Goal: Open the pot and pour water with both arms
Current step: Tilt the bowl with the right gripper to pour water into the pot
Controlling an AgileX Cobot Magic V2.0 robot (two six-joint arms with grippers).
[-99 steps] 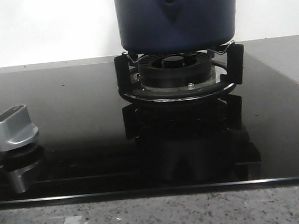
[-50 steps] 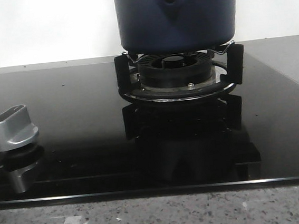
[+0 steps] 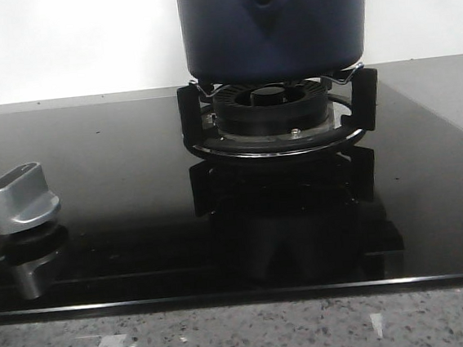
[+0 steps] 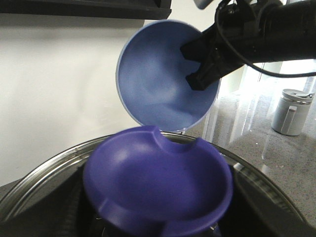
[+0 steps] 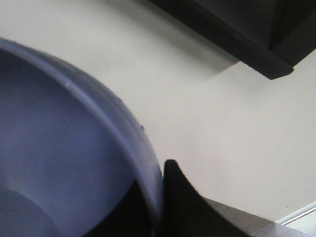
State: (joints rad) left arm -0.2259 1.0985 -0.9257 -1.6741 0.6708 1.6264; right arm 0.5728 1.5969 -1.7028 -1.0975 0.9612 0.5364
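Two arms at the pour step | pot [image 3: 275,30] upright on the burner stand [image 3: 280,120], axis vertical, handle bracket facing front | glass lid [image 4: 44,173]: left gripper unseen, grip unknown | pale-blue bowl [image 4: 158,79] tipped on edge, mouth toward lid | right gripper [image 4: 193,66] clamped on its rim | next, I judge: clear lid, aim bowl over pot.

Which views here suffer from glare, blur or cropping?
Front view: sharp, but the pot is cropped at the top, and the glossy black hob mirrors the burner and knob. Left wrist view: blown-out backlight behind the jar; the near purple lid knob is soft. Right wrist view: close, blurred bowl rim.
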